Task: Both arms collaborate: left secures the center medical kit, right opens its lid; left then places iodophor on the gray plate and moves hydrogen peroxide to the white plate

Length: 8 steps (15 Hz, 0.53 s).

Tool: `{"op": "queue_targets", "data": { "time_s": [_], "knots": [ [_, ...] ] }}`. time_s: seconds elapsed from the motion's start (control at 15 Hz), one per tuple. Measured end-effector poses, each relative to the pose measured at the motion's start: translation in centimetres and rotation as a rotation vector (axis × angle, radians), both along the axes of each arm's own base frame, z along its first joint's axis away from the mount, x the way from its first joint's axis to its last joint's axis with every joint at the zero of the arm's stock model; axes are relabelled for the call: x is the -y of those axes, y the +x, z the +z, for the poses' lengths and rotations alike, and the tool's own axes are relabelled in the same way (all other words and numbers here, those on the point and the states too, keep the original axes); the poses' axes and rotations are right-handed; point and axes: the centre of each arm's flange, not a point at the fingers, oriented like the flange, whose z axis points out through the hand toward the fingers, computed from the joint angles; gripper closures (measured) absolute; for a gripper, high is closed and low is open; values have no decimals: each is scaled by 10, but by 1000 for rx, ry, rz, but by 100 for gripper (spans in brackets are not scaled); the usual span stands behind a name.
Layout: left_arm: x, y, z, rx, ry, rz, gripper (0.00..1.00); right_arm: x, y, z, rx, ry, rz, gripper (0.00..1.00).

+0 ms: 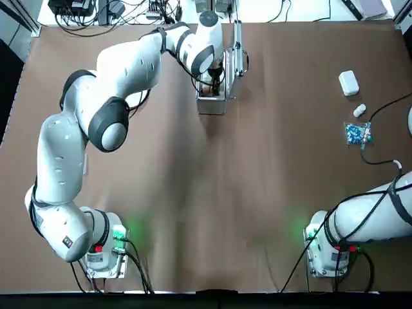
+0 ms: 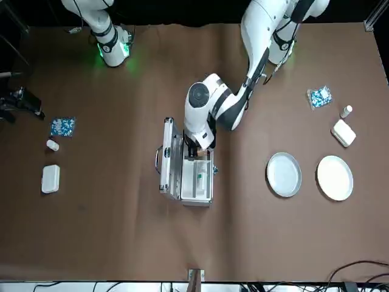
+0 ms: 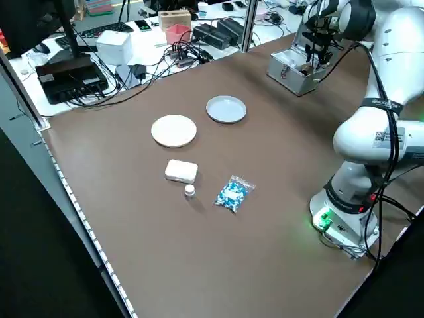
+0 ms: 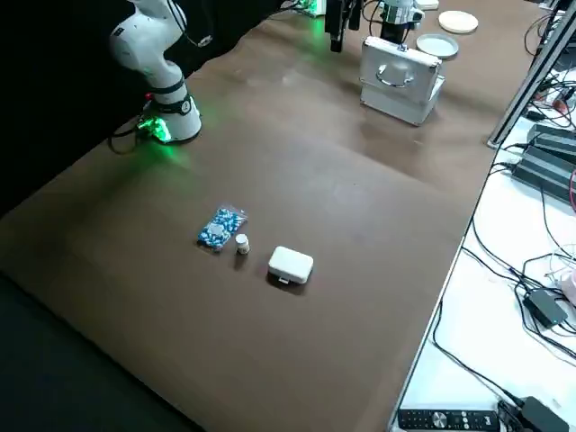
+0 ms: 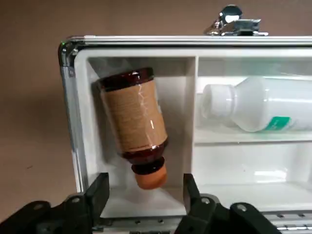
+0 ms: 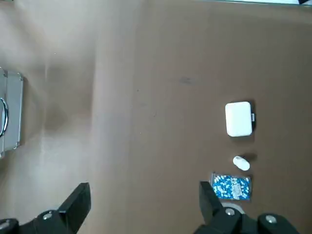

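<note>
Currently, left hand (image 5: 145, 181): held low over the open medical kit (image 2: 197, 181), fingers spread, nothing pinched; the iodophor's cap is seen between and just beyond the fingertips.
Right hand (image 6: 145, 189): held above the worktop (image 2: 121, 231) on the robot's right side, fingers spread wide, nothing pinched.
Medical kit: set at the middle of the worktop, its lid (image 2: 171, 159) raised on the robot's right side, the handle (image 2: 158, 159) turned outward.
Iodophor (image 5: 135, 117): laid aslant in an end compartment of the kit, orange cap toward the left hand.
Hydrogen peroxide (image 5: 263, 105): laid on its side in the neighbouring compartment, white cap toward the divider by the iodophor.
Gray plate (image 2: 284, 174): placed on the robot's left side of the kit, apart from it, nothing on it.
White plate (image 2: 335, 178): placed just beside the gray plate, farther from the kit, also bare.
Robot's left side: a white box (image 2: 343, 132), a small white bottle (image 2: 346, 112) and a blue-and-white packet (image 2: 319, 97) are laid out.
Robot's right side: a similar box (image 2: 50, 179), bottle (image 2: 53, 145) and packet (image 2: 62, 127) are laid out.
</note>
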Motion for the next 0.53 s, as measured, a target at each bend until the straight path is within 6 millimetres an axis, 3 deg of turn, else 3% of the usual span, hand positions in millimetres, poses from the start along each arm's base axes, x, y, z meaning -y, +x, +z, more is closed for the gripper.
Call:
{"op": "queue_targets", "data": {
  "time_s": [0.53],
  "knots": [
    [0,-1,-4,-8,8,-1,33,4,-12,7,7,0,7,2]
  ]
}}
